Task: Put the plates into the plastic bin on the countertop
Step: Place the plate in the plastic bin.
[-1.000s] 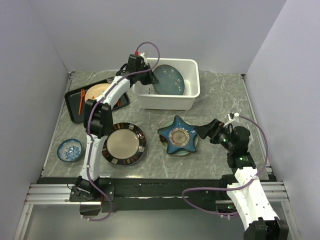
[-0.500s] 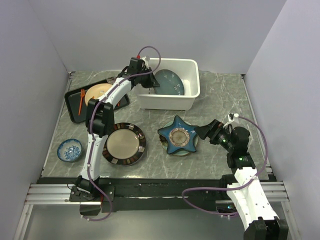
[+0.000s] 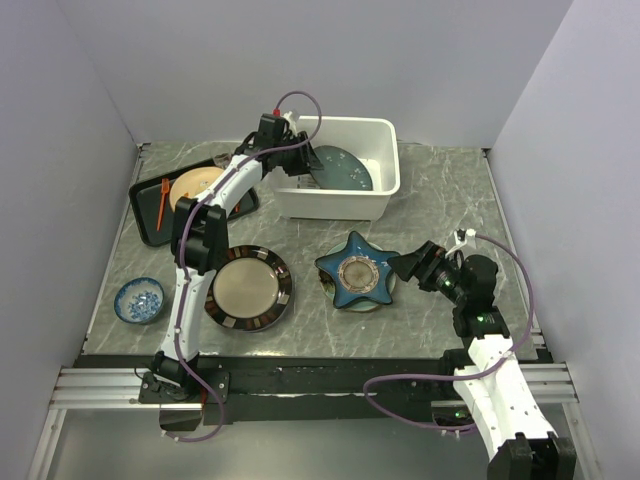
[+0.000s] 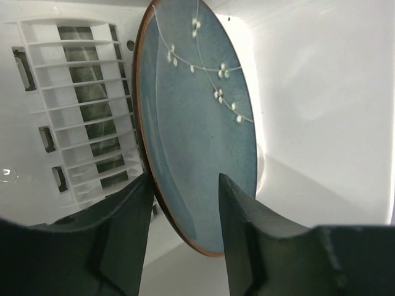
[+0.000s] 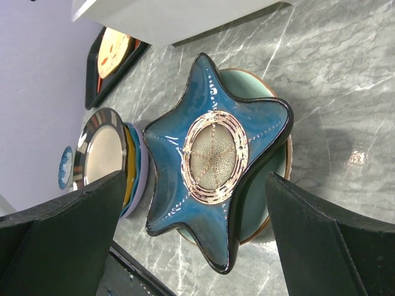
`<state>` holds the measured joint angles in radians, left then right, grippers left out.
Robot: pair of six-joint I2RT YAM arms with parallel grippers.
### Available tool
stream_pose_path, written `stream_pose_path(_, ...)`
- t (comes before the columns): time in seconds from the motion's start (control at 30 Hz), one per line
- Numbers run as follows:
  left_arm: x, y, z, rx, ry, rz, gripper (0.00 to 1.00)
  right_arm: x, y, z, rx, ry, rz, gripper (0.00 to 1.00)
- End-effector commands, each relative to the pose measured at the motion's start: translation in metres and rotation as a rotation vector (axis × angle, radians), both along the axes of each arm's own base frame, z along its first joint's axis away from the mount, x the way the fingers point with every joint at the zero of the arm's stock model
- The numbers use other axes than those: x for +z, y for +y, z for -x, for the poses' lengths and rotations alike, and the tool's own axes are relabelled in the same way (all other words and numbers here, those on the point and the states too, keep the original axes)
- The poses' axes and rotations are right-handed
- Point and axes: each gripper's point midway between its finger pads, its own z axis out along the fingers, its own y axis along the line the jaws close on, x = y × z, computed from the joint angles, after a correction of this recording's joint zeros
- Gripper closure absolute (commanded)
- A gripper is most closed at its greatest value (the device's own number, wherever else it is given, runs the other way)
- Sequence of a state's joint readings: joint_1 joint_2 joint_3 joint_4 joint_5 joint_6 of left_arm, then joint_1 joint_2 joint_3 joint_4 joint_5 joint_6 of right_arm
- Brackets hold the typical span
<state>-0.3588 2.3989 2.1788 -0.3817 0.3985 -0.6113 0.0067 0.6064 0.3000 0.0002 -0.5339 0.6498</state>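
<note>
A blue plate with white dots stands on edge inside the white plastic bin, leaning toward its right wall. My left gripper is open, its fingers straddling the plate's lower rim with a gap. On the countertop, a navy star-shaped plate lies on a pale green plate. My right gripper is open just right of the star. A dark-rimmed beige plate tops a stack with orange and teal edges.
A black tray at the back left holds a beige plate and an orange utensil. A small blue bowl sits near the front left. Walls close in the left, back and right sides.
The left jaws have opened off the blue plate, which has tipped lower and to the right inside the bin. The right arm has barely moved.
</note>
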Motion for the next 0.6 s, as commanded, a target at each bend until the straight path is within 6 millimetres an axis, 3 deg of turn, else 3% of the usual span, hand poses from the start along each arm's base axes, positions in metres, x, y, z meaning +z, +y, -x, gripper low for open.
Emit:
stream_pose_path(0.0, 0.054, -0.004, -0.008, -0.017, -0.144, 0.037, 0.47, 0.005, 0.001, -0.001, 0.008, -0.037, -0.008, 0.0)
stream_pose_path(0.37, 0.052, 0.011, -0.011, 0.04, -0.159, -0.042, 0.39, 0.001, 0.003, 0.001, 0.011, -0.029, -0.02, 0.0)
stream_pose_path(0.57, 0.063, 0.019, -0.012, 0.073, -0.201, -0.091, 0.38, -0.002, 0.002, 0.001, 0.007, -0.024, -0.018, 0.0)
